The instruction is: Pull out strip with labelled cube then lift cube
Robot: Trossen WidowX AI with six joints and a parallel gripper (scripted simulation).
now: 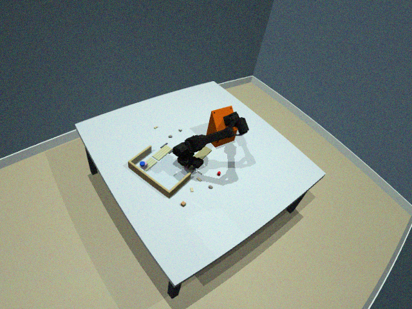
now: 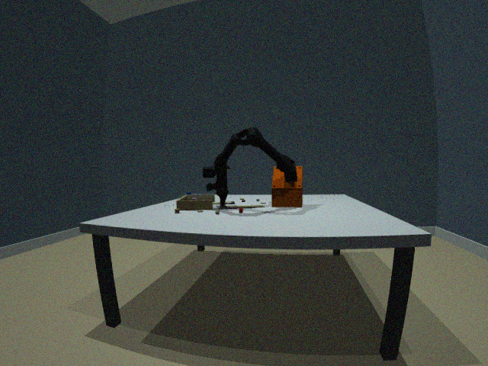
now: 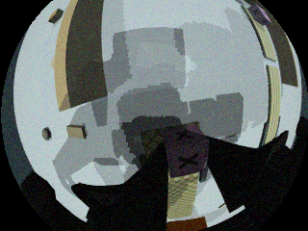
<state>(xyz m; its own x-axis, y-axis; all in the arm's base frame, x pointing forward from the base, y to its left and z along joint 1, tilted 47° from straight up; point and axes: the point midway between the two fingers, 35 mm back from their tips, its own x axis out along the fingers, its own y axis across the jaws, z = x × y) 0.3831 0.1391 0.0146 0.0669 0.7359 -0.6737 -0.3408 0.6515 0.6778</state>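
Note:
My gripper (image 1: 190,168) (image 2: 223,205) (image 3: 181,142) is low at the open side of the wooden frame, shut on the labelled cube. The labelled cube (image 3: 188,156) is purple with black X marks and sits between the fingertips; whether it touches the strip below is unclear. The one-piece strip (image 1: 203,152) (image 2: 252,206) (image 3: 182,196) has a diamond pattern and runs from under the gripper toward the orange stand. The striped strip (image 1: 163,150) (image 3: 273,96) has a gap across it; its far piece (image 1: 150,163) (image 3: 262,36) bears another purple cube (image 3: 260,14).
The wooden frame (image 1: 149,179) (image 2: 194,203) (image 3: 61,63) has low walls. A blue round piece (image 1: 142,163) is at its far-left corner. The orange stand (image 1: 221,123) (image 2: 287,197) is behind the arm. A red piece (image 1: 219,173) (image 2: 240,210), an orange block (image 1: 183,203) and several small bits lie around.

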